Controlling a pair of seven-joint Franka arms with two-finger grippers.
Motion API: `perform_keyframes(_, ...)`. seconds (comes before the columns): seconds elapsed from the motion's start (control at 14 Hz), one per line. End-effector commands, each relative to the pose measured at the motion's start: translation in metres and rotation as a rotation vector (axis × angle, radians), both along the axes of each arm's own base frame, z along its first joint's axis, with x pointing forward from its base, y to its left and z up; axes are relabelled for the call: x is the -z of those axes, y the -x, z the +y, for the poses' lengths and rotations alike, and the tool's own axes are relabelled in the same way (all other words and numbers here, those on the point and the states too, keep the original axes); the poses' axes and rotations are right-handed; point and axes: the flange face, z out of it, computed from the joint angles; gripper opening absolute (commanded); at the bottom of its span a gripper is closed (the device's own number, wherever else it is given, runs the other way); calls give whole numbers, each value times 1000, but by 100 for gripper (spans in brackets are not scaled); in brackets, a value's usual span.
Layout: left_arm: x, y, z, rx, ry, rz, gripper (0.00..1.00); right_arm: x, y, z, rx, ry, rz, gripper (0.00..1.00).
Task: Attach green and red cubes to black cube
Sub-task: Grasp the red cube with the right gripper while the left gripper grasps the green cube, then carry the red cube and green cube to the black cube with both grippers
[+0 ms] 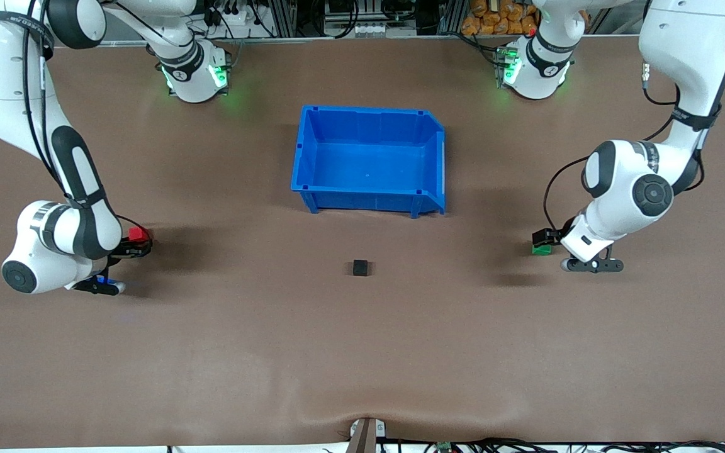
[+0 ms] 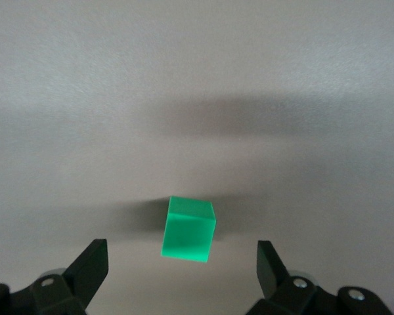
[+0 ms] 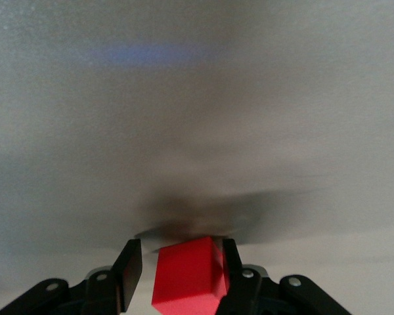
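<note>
Hands are working at both desk [image 1: 274, 352] ends: right hand [image 3: 177, 272] is closing around the red cube [image 3: 187, 275], not yet clamped; left hand [image 2: 182, 266] is hanging wide open over the green cube [image 2: 188, 229]. Black cube [image 1: 360, 268] is sitting mid-desk. Red cube is risking slippage from an off-centre approach.

White arms [image 1: 54, 157], black joints, black cables.

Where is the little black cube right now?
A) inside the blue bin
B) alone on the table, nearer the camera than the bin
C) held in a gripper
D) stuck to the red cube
B: the black cube sits by itself on the table, nearer the front camera than the blue bin, touched by neither gripper.
</note>
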Motion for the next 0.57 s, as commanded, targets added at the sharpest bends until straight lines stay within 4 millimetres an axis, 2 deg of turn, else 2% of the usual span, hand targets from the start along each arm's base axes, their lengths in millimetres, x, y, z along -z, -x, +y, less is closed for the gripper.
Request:
perform_keyframes(0.0,27,4,-3,10,0,-17,100,-1,1,14,2,-5,-1,67)
perform_keyframes(0.14,43,6,-4,20,1,-4,100,0,3,14,-3,-9,7,64)
perform_keyframes(0.21,51,7,-6,46,-13,5,100,5,9,15,-1,-11,23,49)
perform_keyframes(0.36,62,7,-7,96,-36,-4,100,6,13,9,5,-16,45,0)
perform_keyframes(0.43,62,7,-7,96,-37,-7,42,3,12,10,11,-13,53,0)
perform_keyframes(0.5,61,6,-7,88,-37,-10,5,2,10,9,14,-13,50,0)
